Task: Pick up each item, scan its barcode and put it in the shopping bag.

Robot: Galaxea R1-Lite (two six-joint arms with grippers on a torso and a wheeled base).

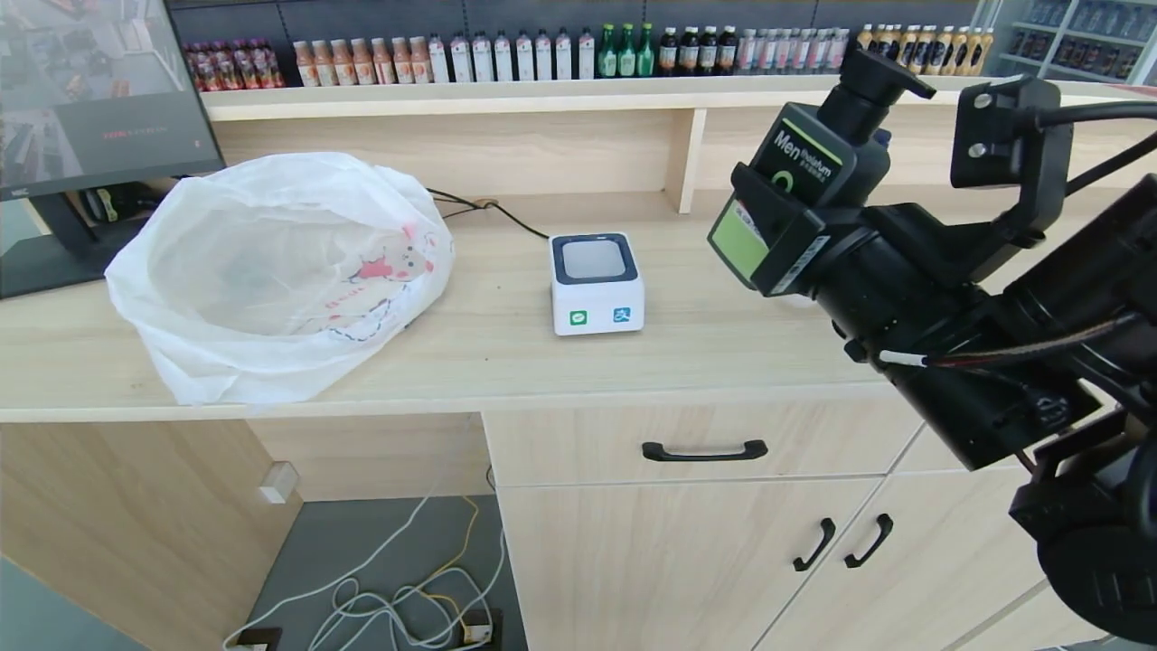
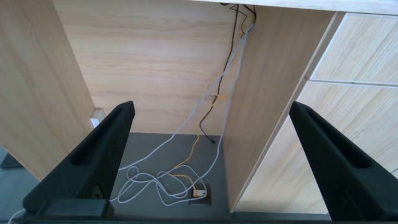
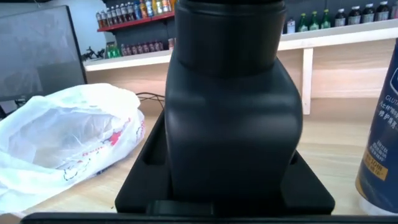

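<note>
My right gripper [image 1: 785, 237] is shut on a black pump bottle [image 1: 809, 158] with a green label, held tilted in the air above the counter's right part, to the right of the scanner. The white barcode scanner [image 1: 597, 282] sits mid-counter with its grey window facing up. A white plastic shopping bag [image 1: 280, 271] lies open on the counter's left side. From the right wrist the black bottle [image 3: 230, 106] looms close, with the bag [image 3: 68, 143] behind it. My left gripper [image 2: 211, 155] hangs open below the counter with nothing between its fingers [image 2: 93, 168].
A blue bottle [image 3: 382, 143] stands on the counter close to the right gripper. A monitor [image 1: 90, 90] stands at the back left and a shelf of drinks [image 1: 578, 50] runs behind. Drawers with black handles [image 1: 705, 449] and loose cables [image 1: 398, 588] lie under the counter [image 1: 506, 362].
</note>
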